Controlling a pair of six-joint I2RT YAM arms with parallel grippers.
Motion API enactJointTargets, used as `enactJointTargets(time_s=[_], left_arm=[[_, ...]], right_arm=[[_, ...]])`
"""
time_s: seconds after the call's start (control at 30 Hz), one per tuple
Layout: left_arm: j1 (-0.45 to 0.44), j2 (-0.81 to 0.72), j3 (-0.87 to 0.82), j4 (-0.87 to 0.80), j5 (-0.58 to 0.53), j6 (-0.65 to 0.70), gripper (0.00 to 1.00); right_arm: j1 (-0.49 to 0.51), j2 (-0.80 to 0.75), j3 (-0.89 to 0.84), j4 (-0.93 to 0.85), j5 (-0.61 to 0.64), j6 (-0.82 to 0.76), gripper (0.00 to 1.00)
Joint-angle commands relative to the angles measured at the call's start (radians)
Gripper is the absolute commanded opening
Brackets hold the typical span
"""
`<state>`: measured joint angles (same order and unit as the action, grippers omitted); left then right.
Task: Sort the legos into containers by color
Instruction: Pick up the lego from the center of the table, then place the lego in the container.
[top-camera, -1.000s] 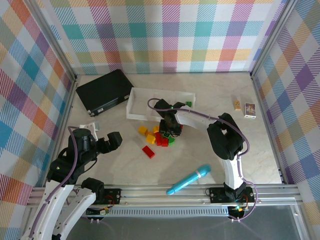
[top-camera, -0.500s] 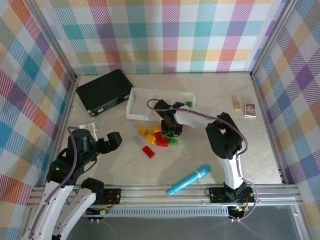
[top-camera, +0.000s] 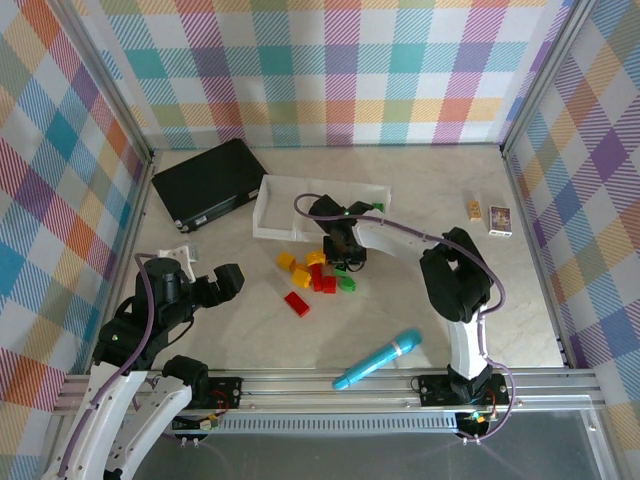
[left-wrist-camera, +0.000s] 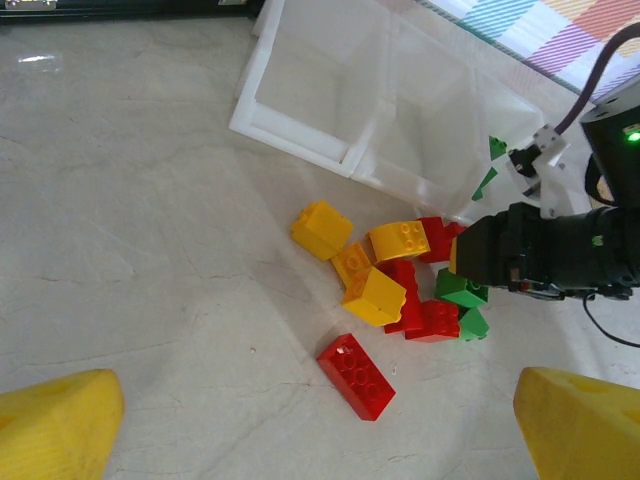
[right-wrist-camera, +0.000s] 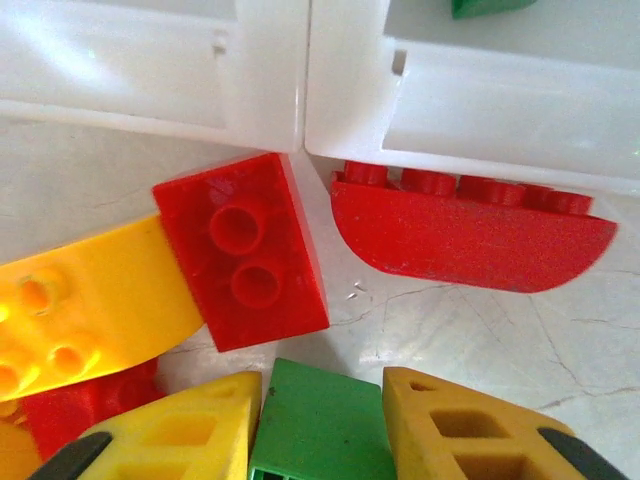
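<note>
**Gripping a green brick beside the tray**

The right tool (right-wrist-camera: 318, 400) is closed on a small green studded plastic brick (right-wrist-camera: 320, 440), one finger on each flat side. It hangs over the red and yellow plastic bricks (top-camera: 310, 275), heaped at 6 o'clock from the white three-compartment plastic tray (right-wrist-camera: 275, 70). The left tool (left-wrist-camera: 320, 430) gapes wide, empty. The brick is likely light, rigid and slick, so squeeze the flat faces, never the studs.

Open tabletop (top-camera: 250, 330) separates the left claw (top-camera: 228, 282) from the legos (top-camera: 312, 274). The right claw (top-camera: 340, 262), clamping a green brick (right-wrist-camera: 320, 430), occupies the pile's far side, where a red arched brick (right-wrist-camera: 470, 235) touches the tray wall (right-wrist-camera: 270, 90). Bare tabletop extends right of the pile. A blue stick (top-camera: 377, 360) crosses the near lane. A black case (top-camera: 208, 182) blocks the far-left corner.
</note>
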<state>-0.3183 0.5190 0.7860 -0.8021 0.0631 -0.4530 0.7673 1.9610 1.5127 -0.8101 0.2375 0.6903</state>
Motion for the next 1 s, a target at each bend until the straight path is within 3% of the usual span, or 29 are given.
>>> enactJointTargets(time_s=[0.0, 0.17, 0.37, 0.63, 0.97], left_arm=[[-0.008, -0.005, -0.007, 0.020, 0.015, -0.006, 1.00], [-0.008, -0.005, -0.005, 0.017, 0.016, -0.004, 1.00], [-0.008, -0.005, -0.005, 0.014, 0.017, -0.005, 0.99], [-0.010, -0.006, -0.002, 0.007, 0.010, -0.006, 1.00], [-0.011, 0.001, -0.005, 0.009, 0.003, -0.008, 0.99]], right_arm=[[0.007, -0.070, 0.009, -0.034, 0.029, -0.034, 0.29], [-0.002, -0.110, 0.075, -0.068, 0.081, -0.095, 0.29], [-0.089, -0.085, 0.212, -0.091, 0.108, -0.226, 0.31], [-0.228, 0.038, 0.394, -0.088, 0.086, -0.385, 0.31], [-0.312, 0.248, 0.615, -0.139, 0.020, -0.414, 0.32]])
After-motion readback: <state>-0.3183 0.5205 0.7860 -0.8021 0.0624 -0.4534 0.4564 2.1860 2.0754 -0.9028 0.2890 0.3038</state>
